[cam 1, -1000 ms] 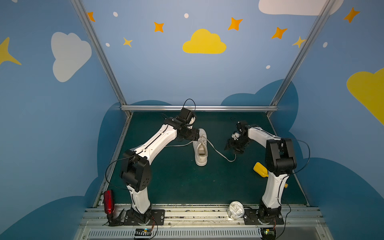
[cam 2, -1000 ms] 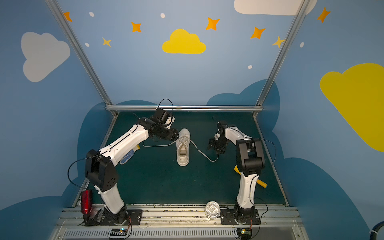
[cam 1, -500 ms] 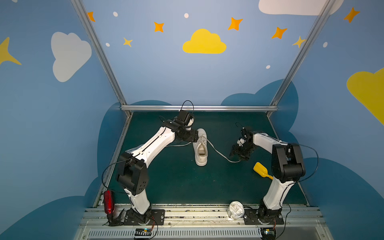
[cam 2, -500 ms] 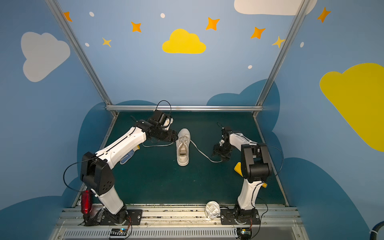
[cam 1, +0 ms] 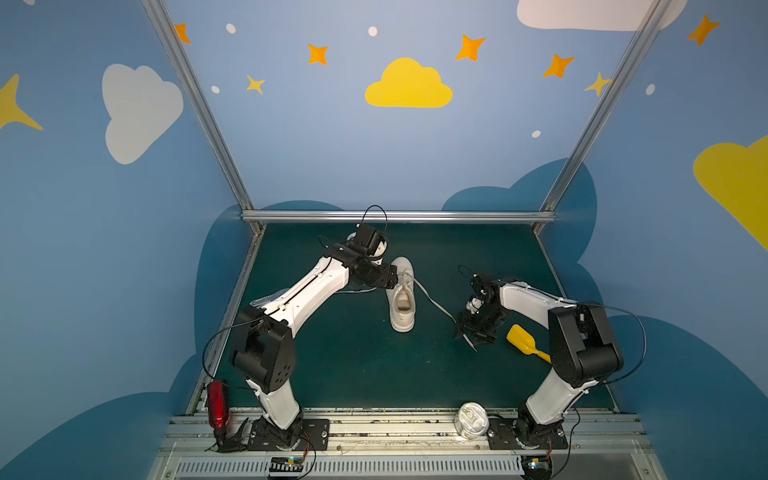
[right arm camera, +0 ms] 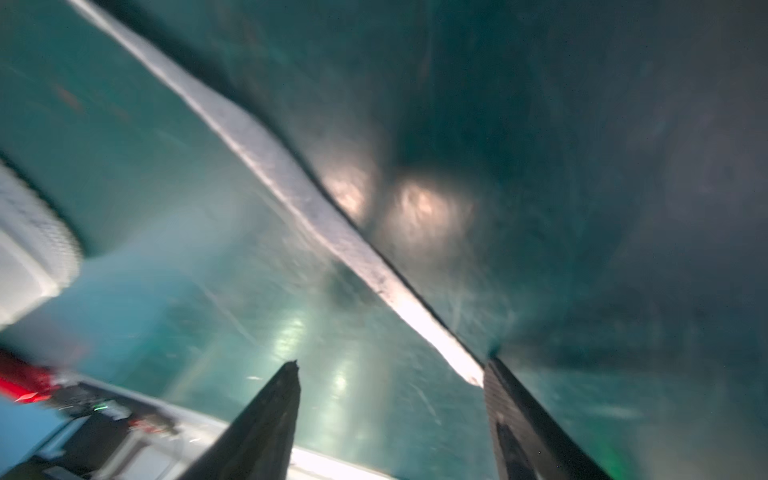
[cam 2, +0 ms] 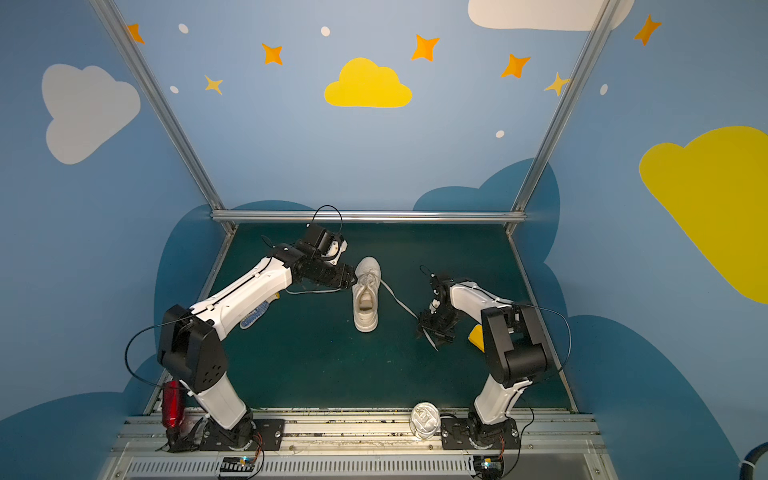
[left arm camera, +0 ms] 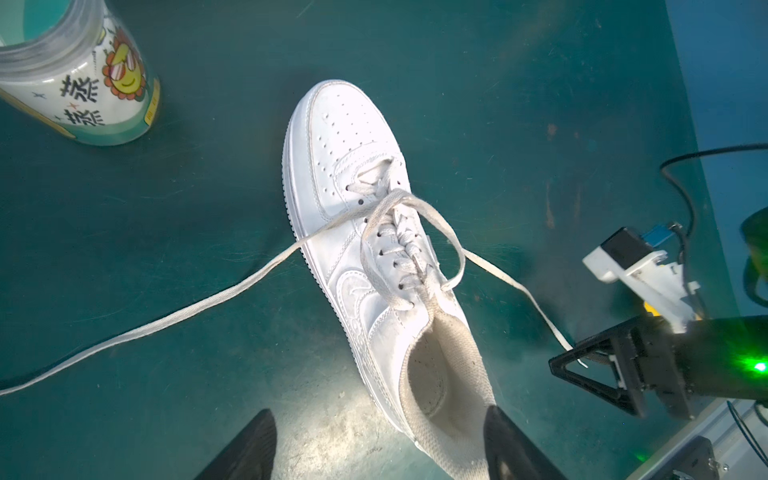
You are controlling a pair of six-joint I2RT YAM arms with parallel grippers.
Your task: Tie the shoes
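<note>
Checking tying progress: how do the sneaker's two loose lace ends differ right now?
The left lace trails off under the left arm, clear of any finger; the right lace runs to the open right gripper, its tip at one fingertip. In a top view the left lace leaves the sneaker sideways; the right lace slants toward the near side. Both are flat, white and ungripped.

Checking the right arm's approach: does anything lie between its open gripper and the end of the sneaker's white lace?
Nothing visible does. The right gripper hangs open at the flat white lace, whose tip reaches one fingertip. The yellow plastic scoop lies beyond the gripper, away from the white low-top sneaker.
</note>
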